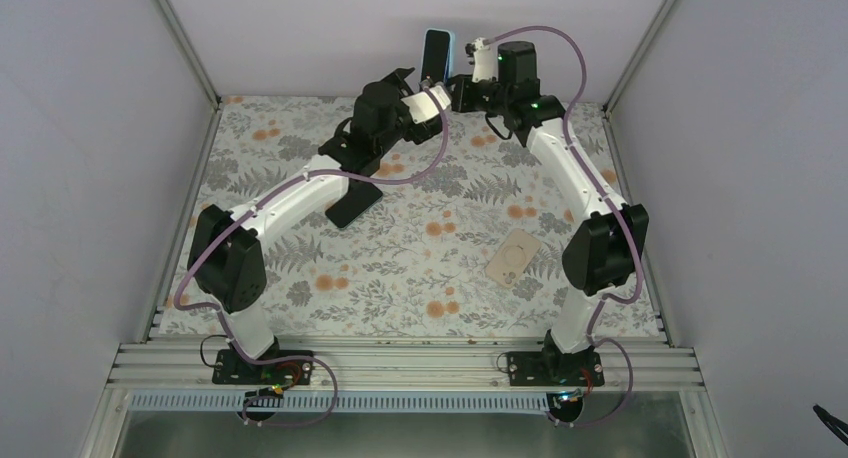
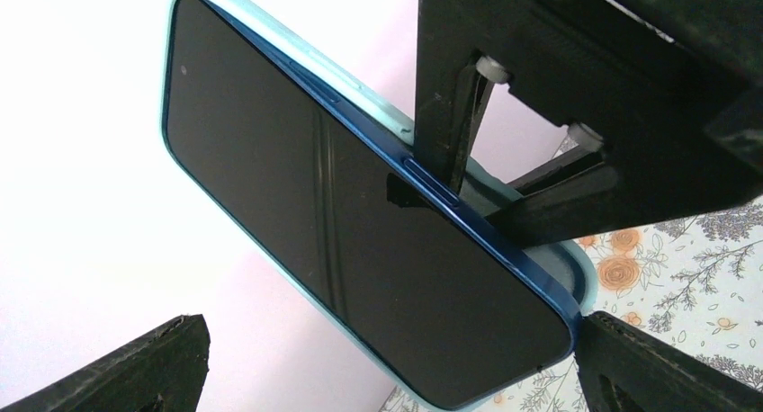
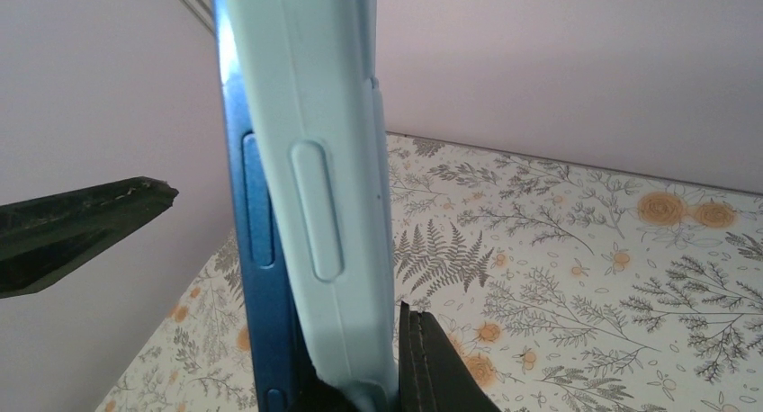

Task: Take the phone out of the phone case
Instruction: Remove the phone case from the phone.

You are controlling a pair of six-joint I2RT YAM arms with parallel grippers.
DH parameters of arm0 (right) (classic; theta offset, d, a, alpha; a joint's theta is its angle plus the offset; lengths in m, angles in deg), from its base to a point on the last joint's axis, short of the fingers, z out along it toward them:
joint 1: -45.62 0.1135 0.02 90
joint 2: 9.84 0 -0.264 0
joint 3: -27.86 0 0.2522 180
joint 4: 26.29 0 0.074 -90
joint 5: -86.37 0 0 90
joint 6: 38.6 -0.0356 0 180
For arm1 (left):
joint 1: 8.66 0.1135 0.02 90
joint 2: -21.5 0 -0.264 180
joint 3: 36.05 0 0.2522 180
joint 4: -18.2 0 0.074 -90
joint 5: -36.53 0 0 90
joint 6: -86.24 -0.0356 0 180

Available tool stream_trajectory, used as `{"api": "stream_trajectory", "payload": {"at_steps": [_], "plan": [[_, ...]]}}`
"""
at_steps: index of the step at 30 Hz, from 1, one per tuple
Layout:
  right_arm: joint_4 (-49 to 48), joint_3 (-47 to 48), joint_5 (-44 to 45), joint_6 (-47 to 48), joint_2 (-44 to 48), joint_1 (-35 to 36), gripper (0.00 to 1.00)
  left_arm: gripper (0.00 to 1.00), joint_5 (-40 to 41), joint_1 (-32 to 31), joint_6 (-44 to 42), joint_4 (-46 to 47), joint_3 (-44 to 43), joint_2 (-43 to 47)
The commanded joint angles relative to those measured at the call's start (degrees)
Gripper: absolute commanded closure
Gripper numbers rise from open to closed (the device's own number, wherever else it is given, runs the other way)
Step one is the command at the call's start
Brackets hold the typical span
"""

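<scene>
Right claw (image 3: 373,387) pinches phone case (image 3: 324,160) above floral table (image 3: 585,277), lilac walls (image 3: 558,61).

Soft, even light falls from above, leaving only faint shadows under my arms (image 1: 290,203). Past my left gripper (image 2: 387,353) the wall (image 2: 72,250) bleaches almost white; the phone (image 2: 297,223) screen shows a pale glare streak. Beside my right fingers (image 3: 432,367) the phone case (image 3: 333,160) looks slightly soft.

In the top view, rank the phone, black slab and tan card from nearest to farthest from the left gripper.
1. Phone: raised at the back, right beside the gripper.
2. Black slab: left of centre, lying flat.
3. Tan card: right of centre, nearer the front.
</scene>
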Motion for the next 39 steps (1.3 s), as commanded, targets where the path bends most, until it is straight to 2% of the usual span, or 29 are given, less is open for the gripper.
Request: {"api": "stream_trajectory", "payload": {"at_steps": [1,8,13,18,22,26,29,33,39], "plan": [[-5.1,-0.2,-1.4,0.4,3.6,1.1,0.97,0.0,0.7,0.0,1.2,2.3,-2.0,0.1],[-5.1,0.2,-0.9,0.5,3.0,2.1,0.97,0.0,3.1,-0.1,1.7,4.5,-3.6,-1.1],[-5.1,-0.5,-0.6,0.7,3.7,2.3,0.97,0.0,12.9,0.0,0.3,10.9,-3.5,-2.1],[-4.6,-1.0,-2.1,0.7,4.4,2.3,0.97,0.03,28.0,0.1,-6.3,28.4,0.9,-4.2],[-1.6,-0.4,-8.3,2.3,4.1,2.3,0.97,0.05,31.2,0.2,-13.4,47.0,6.9,-5.7],[7.4,2.7,-14.5,7.6,2.5,3.2,0.97,0.18,31.5,0.2,-15.2,55.7,7.3,-7.7],[11.0,2.4,-15.3,10.5,3.1,3.2,0.97,0.22,31.6,0.3,-17.8,60.4,4.8,-10.0],[12.8,-0.5,-16.1,13.0,5.1,3.2,0.97,0.24,30.3,0.1,-18.4,61.0,3.3,-11.6],[15.4,-1.1,-20.1,14.6,3.7,3.4,0.97,0.41,27.7,-1.7,-19.3,60.3,0.8,-13.6]]}}
